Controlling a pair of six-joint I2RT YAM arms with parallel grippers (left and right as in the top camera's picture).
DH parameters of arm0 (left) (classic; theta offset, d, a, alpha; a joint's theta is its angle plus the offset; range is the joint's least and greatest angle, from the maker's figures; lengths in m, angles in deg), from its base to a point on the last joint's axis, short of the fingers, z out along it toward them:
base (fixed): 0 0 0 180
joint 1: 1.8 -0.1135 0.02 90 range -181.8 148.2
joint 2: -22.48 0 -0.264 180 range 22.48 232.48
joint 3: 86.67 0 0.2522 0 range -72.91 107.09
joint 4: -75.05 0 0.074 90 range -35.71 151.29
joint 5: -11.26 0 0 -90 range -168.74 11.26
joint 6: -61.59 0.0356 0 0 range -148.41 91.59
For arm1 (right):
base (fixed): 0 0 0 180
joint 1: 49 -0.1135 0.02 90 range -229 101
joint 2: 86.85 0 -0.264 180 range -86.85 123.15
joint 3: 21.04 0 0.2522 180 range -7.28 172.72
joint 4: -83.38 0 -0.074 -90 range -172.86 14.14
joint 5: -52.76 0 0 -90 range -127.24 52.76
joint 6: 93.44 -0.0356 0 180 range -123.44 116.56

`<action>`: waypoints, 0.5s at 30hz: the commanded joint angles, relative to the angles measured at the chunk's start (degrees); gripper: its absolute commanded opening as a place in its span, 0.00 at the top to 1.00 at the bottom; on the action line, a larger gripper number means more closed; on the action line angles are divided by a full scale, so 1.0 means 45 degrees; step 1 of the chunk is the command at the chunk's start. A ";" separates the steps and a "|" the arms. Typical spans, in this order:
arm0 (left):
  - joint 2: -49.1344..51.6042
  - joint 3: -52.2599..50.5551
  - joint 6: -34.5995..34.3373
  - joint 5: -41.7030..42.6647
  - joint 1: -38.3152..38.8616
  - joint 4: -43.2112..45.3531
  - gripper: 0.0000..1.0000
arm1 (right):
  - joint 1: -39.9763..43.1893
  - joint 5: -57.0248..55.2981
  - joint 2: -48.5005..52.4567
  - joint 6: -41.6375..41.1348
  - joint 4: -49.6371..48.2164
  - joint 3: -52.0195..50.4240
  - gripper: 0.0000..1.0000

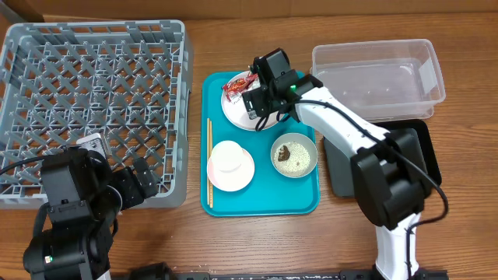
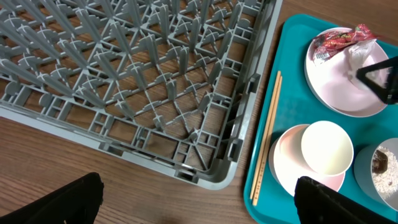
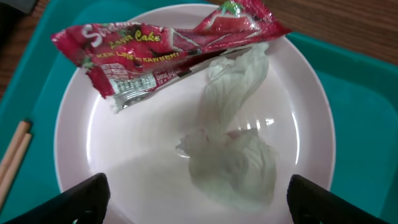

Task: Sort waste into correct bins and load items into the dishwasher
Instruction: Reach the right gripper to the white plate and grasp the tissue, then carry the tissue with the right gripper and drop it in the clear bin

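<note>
The white plate [image 1: 237, 113] [image 3: 112, 137] sits at the back of the teal tray with a red wrapper [image 1: 236, 85] [image 3: 155, 43] and a crumpled white tissue [image 3: 236, 155] on it. My right gripper [image 1: 259, 105] [image 3: 198, 202] is open, just above the plate, its fingers either side of the tissue. The white cup [image 1: 229, 159] [image 2: 326, 147] stands on the pinkish saucer [image 1: 244, 175] [image 2: 285, 163]. The grey-green bowl [image 1: 294, 155] holds rice and a brown lump. Chopsticks [image 1: 209, 159] [image 2: 267, 134] lie along the tray's left edge. My left gripper [image 1: 128, 187] [image 2: 198, 202] is open over the table by the grey dish rack's [image 1: 93, 101] [image 2: 143, 81] near corner.
The teal tray [image 1: 261, 198] lies mid-table. The clear tub [image 1: 377, 78] stands at the back right, with the black tray [image 1: 426, 155] in front of it, partly under my right arm. The rack fills the left side.
</note>
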 commanded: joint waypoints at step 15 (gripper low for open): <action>-0.0010 0.0301 -0.0214 0.0141 -0.0078 -0.0039 0.00 | 0.0063 -0.0243 0.0534 -0.0699 -0.0102 0.0306 0.76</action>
